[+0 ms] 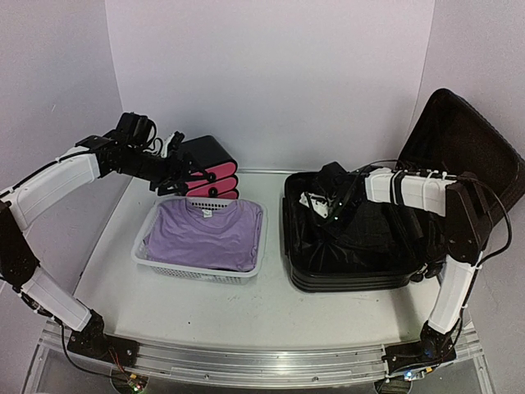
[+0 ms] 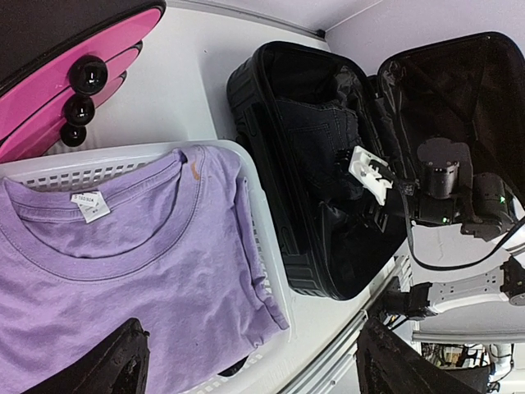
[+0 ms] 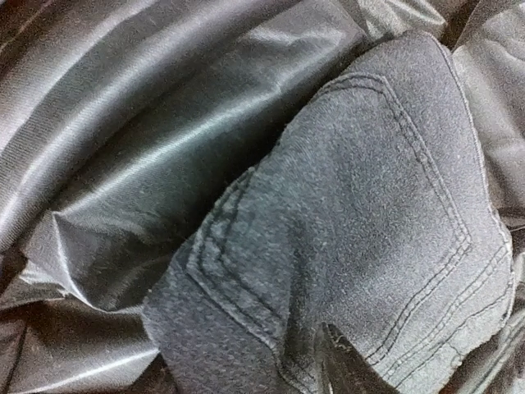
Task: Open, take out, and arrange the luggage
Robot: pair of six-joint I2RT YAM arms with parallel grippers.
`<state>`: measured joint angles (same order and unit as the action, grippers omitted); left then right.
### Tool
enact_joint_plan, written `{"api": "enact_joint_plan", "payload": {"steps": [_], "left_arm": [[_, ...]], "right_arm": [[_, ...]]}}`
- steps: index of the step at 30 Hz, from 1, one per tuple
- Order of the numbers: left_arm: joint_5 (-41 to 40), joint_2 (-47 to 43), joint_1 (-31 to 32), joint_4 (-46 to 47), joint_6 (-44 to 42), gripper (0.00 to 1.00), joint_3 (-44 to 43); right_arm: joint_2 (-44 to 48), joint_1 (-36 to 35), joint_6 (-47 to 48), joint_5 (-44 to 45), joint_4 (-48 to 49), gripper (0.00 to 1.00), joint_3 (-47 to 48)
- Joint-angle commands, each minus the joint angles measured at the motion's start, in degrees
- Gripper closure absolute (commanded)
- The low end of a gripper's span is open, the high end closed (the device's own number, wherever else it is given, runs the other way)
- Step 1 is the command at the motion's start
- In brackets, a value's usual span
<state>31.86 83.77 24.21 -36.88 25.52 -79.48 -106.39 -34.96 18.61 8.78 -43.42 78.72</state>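
**Lifting the jeans out without snagging the lining**

The luggage (image 1: 349, 281) lies open on the right side of the counter (image 1: 271, 316), its lid (image 1: 463, 139) propped up against the right wall. The right tool (image 1: 322, 207) is down inside the shell, at its back left. The right wrist view is filled by dark denim jeans (image 3: 353, 230), back pocket up, lying on the shiny black lining (image 3: 148, 123). This tool is half open, but no view shows whether it has any cloth.

The step in hand looks like taking the jeans out. Denim and lining are both dark and lie pressed together, so the pinch should probably land on a thick part of the jeans, such as the pocket seam or a folded edge, well away from the loose lining beside it. If lining comes up with the cloth, letting go and gripping again is likely safer than pulling. The jeans should rise straight up until they hang free of the shell's rim before moving sideways, or a trailing leg could catch on it.

The left tool (image 1: 182, 176) hangs released near the pink-drawer box (image 1: 209, 156), above the white mesh basket (image 1: 197, 272) holding a purple T-shirt (image 1: 205, 234). It is well clear of the luggage, which leaves the right arm room.
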Motion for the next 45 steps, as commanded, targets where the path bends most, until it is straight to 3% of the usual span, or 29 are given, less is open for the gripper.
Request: {"api": "enact_joint_plan", "payload": {"steps": [1, 7, 12, 17, 21, 31, 39, 45], "left_arm": [[1.0, -0.3, 0.6, 2.4, 0.1, 0.12, -2.9], [1.5, 0.2, 1.5, 2.4, 1.0, 0.12, -3.4], [2.8, 2.3, 3.2, 3.3, 5.0, 0.12, -4.2], [4.3, 7.5, 6.3, 6.4, 14.8, 0.17, -6.3], [4.5, 12.7, 10.5, 11.8, 22.9, 0.19, -9.2], [8.5, 30.2, 18.4, 25.5, 53.2, 0.18, -18.3], [5.8, 41.9, 23.0, 26.3, 65.6, 0.16, -29.8], [1.4, 45.2, 24.5, 26.4, 70.6, 0.15, -30.6]], "right_arm": [[2.6, 1.8, -0.1, -2.7, 2.1, 0.48, 0.8], [2.5, 2.5, -0.3, -3.9, 2.1, 0.52, 1.4], [3.7, 2.8, -0.5, -5.5, 2.1, 0.76, 1.2], [6.2, 3.0, -1.0, -8.2, 3.0, 0.99, 0.6], [8.2, 3.0, -1.9, -12.6, 4.6, 1.0, 0.0], [15.9, 3.1, -2.2, -18.8, 9.5, 1.0, -5.6], [22.3, 3.0, -3.2, -22.4, 13.8, 1.0, -11.8], [24.5, 2.9, -4.4, -25.0, 15.2, 1.0, -13.3]]}}
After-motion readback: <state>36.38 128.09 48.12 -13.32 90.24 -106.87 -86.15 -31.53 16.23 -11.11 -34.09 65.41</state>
